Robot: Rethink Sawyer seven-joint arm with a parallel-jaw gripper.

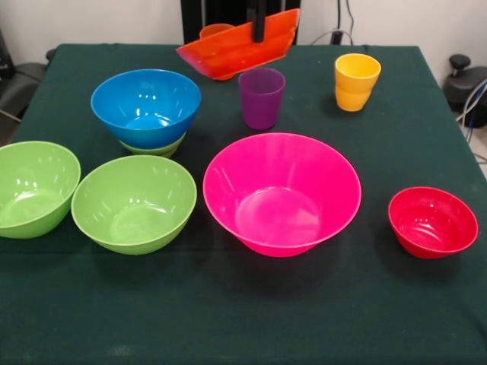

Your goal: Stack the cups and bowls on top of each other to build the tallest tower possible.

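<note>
My gripper [260,24] comes down at the top centre and is shut on the rim of the orange bowl [228,50], which hangs tilted above the table's far side. An orange cup [215,30] shows partly behind that bowl. The purple cup [261,97] stands just in front of it and the yellow cup [356,81] to the right. The blue bowl [146,105] sits nested on a lime green bowl [154,147], a low stack at the left. Two more lime green bowls [134,202] [32,188] stand at the near left. The large pink bowl [281,194] is in the middle and the small red bowl [432,222] at the right.
The table has a dark green cloth [243,319]. The robot's black pedestal [196,19] stands behind the far edge. Cables and dark gear [466,80] lie beyond the right edge.
</note>
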